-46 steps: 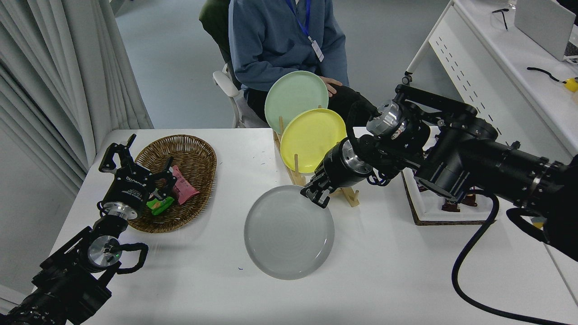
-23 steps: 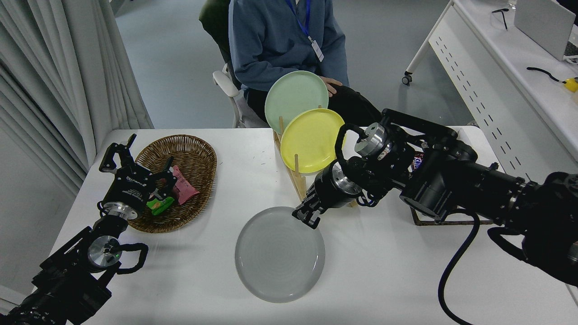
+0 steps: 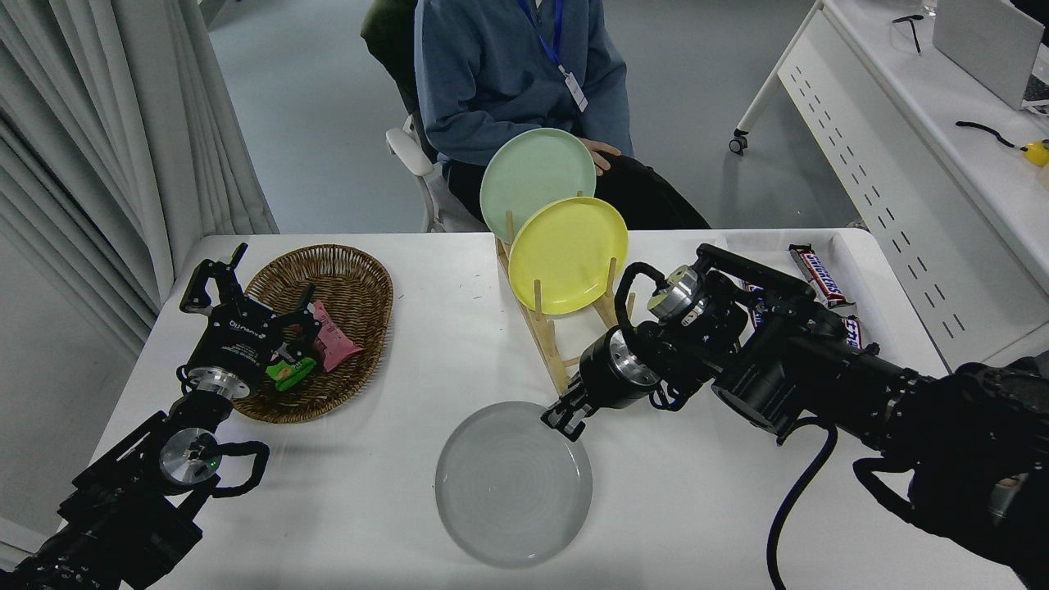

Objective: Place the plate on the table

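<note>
The light-grey plate (image 3: 512, 485) is low over the white table (image 3: 705, 508), near the front middle, close to flat; I cannot tell whether it rests on the surface. My right gripper (image 3: 565, 420) is shut on the plate's far right rim, with the arm reaching in from the right. My left gripper (image 3: 246, 315) is parked at the lower left beside the wicker basket, open and empty.
A wooden rack (image 3: 547, 336) behind the plate holds a yellow plate (image 3: 567, 254) and a pale green plate (image 3: 535, 174). A wicker basket (image 3: 332, 287) with snack packets sits at the left. Candy bars (image 3: 815, 274) lie at the right. A person (image 3: 516, 74) sits at the far side.
My right gripper has carried the grey plate away from the rack, toward the table's front, and lowered it. The right arm has drawn back and down. The left arm has not moved.
</note>
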Controlling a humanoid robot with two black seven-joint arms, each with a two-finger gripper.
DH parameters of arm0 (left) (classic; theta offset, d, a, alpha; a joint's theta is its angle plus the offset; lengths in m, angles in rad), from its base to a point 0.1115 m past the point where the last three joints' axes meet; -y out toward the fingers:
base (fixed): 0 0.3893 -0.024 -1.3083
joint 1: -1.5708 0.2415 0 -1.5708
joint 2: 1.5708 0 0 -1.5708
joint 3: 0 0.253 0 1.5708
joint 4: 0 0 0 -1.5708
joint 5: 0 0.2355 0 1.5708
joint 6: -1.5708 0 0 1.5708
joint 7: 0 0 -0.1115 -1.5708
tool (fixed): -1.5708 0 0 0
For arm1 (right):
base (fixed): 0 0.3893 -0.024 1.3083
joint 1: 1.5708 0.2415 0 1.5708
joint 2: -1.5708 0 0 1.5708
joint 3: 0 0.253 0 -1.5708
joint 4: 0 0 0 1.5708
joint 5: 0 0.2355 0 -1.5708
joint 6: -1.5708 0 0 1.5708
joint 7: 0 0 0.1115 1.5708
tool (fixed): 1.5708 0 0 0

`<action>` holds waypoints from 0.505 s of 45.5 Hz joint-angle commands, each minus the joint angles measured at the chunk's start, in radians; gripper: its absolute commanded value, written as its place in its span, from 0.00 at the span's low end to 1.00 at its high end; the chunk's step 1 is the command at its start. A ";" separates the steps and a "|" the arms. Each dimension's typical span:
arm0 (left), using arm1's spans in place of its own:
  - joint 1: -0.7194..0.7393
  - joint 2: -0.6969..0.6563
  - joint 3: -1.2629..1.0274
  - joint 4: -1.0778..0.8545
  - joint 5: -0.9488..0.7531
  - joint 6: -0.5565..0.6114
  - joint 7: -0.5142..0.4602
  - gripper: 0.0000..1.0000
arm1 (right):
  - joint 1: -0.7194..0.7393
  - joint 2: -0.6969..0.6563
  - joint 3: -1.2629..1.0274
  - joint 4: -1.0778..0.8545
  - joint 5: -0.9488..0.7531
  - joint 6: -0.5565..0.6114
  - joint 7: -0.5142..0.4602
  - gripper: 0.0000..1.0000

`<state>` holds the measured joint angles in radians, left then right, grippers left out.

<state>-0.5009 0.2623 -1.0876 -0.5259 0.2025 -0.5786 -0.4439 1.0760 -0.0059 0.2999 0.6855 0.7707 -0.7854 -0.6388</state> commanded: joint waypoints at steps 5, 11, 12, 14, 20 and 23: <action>0.001 0.000 0.000 0.000 0.000 0.000 0.001 1.00 | -0.025 0.006 0.021 -0.086 -0.013 0.000 -0.010 0.00; -0.001 0.000 0.000 0.001 0.000 0.000 0.001 1.00 | -0.027 0.006 0.027 -0.093 -0.013 0.000 -0.033 0.00; 0.001 0.000 0.000 0.001 0.000 0.000 0.001 1.00 | -0.027 0.006 0.028 -0.098 -0.013 0.000 -0.035 0.00; 0.001 0.000 0.000 0.000 0.000 0.000 0.001 1.00 | -0.028 0.006 0.028 -0.112 -0.011 0.000 -0.036 0.00; -0.001 0.000 0.000 0.001 0.000 -0.001 0.001 1.00 | -0.030 0.006 0.047 -0.118 -0.011 0.000 -0.038 0.00; 0.001 0.000 0.000 0.000 0.000 0.000 0.001 1.00 | -0.033 0.006 0.056 -0.121 -0.013 0.000 -0.036 0.00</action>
<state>-0.5005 0.2623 -1.0876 -0.5257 0.2025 -0.5786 -0.4438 1.0513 -0.0006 0.3306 0.5881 0.7600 -0.7854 -0.6678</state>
